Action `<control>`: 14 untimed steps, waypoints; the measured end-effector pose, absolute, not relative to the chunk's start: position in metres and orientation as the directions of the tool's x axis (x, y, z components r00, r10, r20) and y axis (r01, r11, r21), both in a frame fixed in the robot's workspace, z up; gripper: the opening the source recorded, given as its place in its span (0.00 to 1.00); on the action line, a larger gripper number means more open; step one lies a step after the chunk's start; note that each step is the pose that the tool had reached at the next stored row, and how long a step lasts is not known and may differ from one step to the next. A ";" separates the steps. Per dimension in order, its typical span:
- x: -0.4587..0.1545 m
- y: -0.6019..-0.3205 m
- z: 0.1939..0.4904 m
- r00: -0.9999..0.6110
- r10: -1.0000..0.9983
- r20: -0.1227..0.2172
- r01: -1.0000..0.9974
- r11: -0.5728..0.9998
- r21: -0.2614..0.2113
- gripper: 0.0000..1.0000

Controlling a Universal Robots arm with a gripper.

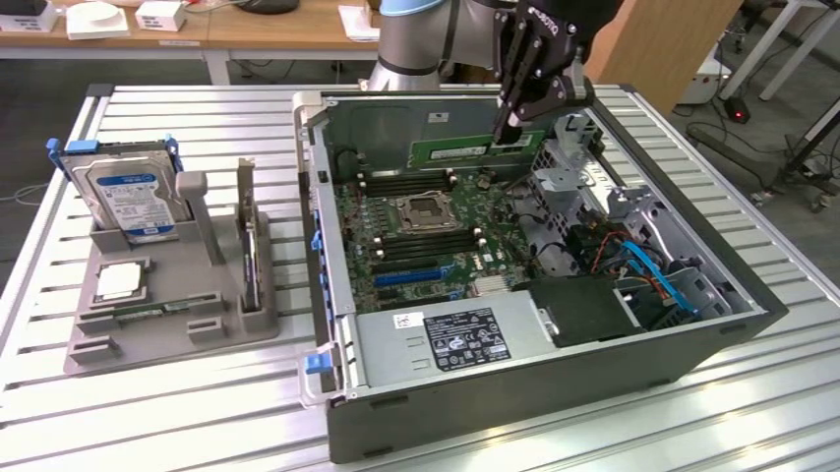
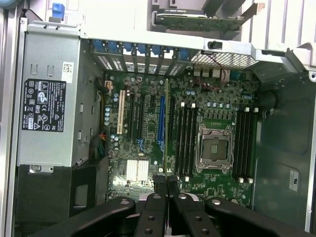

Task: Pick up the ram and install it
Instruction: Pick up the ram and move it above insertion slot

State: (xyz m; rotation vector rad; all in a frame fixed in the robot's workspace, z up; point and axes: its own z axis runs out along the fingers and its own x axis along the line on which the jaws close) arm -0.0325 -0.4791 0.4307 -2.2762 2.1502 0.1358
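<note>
Inside the open computer case (image 1: 525,403) lies a motherboard (image 1: 381,246). Over its twelve o'clock edge, the gripper (image 1: 507,138) points down, clamped on the ram (image 1: 453,152).

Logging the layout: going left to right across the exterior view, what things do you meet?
Left to right: hard drive, upright spare stick, ram in the gripper, blue cables.

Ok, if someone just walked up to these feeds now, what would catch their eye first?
The gripper, shut on the green ram, hanging over the open computer case mid-table. Beneath it lies the motherboard with its bare processor socket; at the exterior view's left, a blue-labelled hard drive stands in a grey holder.
</note>
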 end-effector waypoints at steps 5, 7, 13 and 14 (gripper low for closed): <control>-0.033 -0.474 0.430 0.055 -0.996 -0.069 -0.997 -0.059 0.052 0.11; -0.032 -0.472 0.429 0.055 -0.996 -0.070 -0.997 -0.059 0.051 0.11; -0.032 -0.464 0.428 0.055 -0.996 -0.071 -0.997 -0.059 0.049 0.11; -0.033 -0.463 0.428 0.055 -0.996 -0.071 -0.997 -0.059 0.049 0.11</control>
